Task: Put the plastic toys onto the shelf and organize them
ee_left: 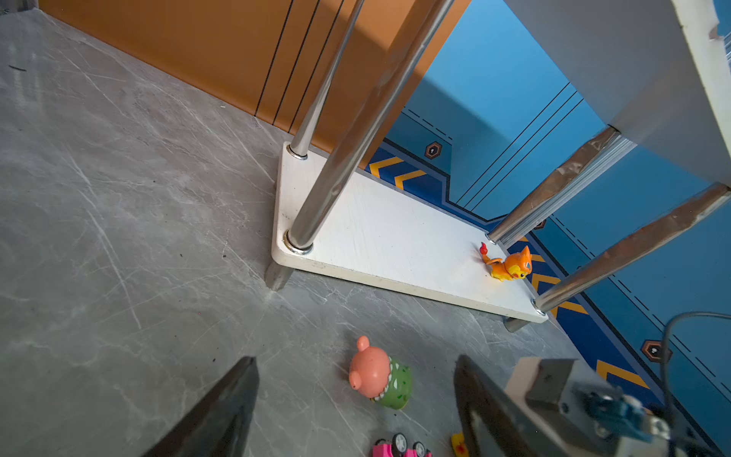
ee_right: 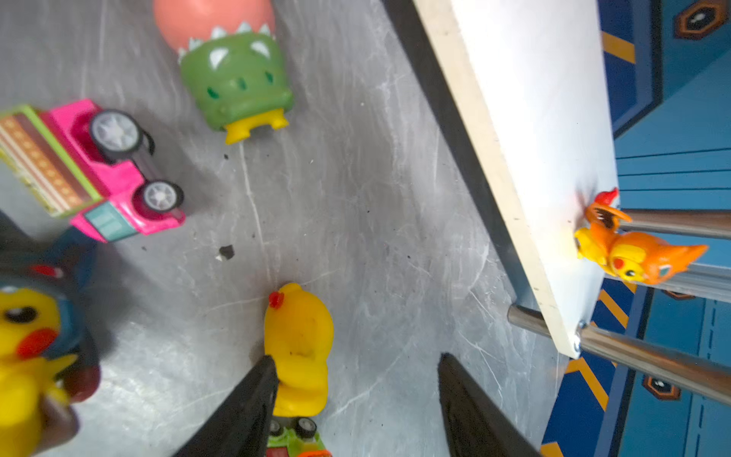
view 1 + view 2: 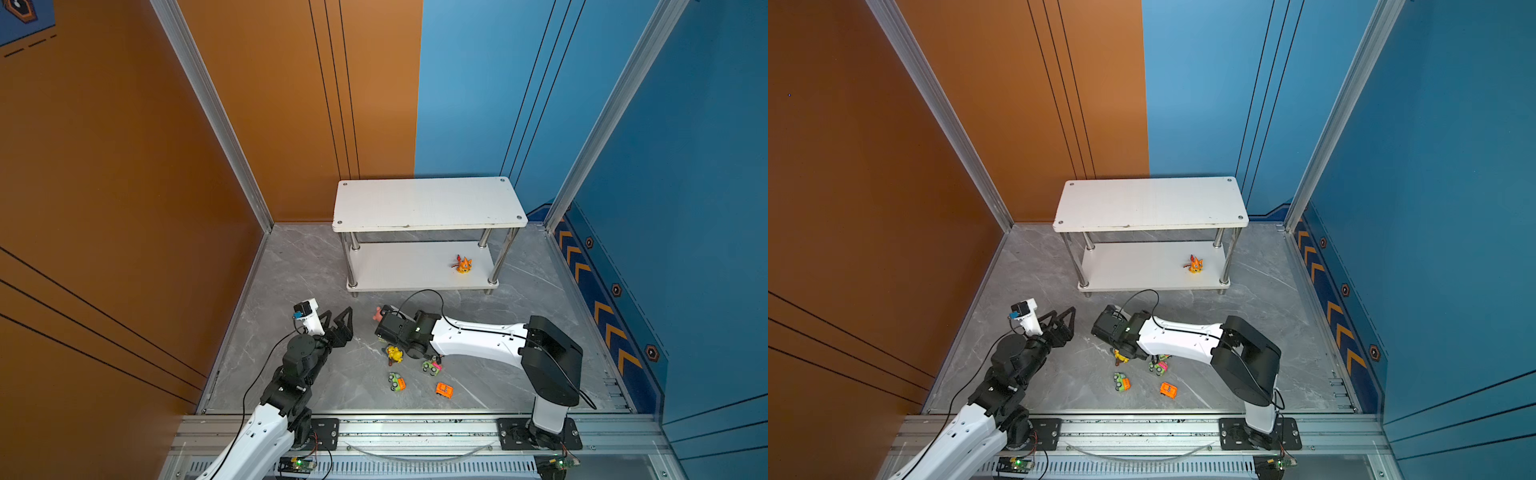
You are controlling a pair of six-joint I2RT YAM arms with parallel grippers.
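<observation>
Right gripper (image 2: 356,358) first: its jaws stand apart and pinch nothing, low over the floor (image 3: 316,266) in front of the shelf (image 3: 428,203). One finger (image 2: 253,399) overlaps, only in the camera's view, the side of a yellow figurine (image 2: 298,344) lying there. The other finger is well clear of it, so I read no grip. Left gripper (image 3: 340,312) is spread wide too and empty, hovering in front of the shelf's left end, with the pig (image 1: 379,372) on the floor between it and the shelf.

I count a single toy placed: an orange figurine (image 3: 464,264) stands on the lower board (image 3: 399,266), near the right front leg. The top board is bare. Everything else I can see lies on the floor in front of the shelf. The pig is nearest it, with the pink car (image 2: 114,174) near the pig. Then come the yellow figurine, a second yellow figurine (image 2: 23,348) blurred in the right wrist view, and a green car (image 3: 397,381) and an orange car (image 3: 444,390) farthest out. The right arm hides part of the cluster, so I cannot give a full count. By my judgement the job is barely begun, and all the sorting lies ahead.
</observation>
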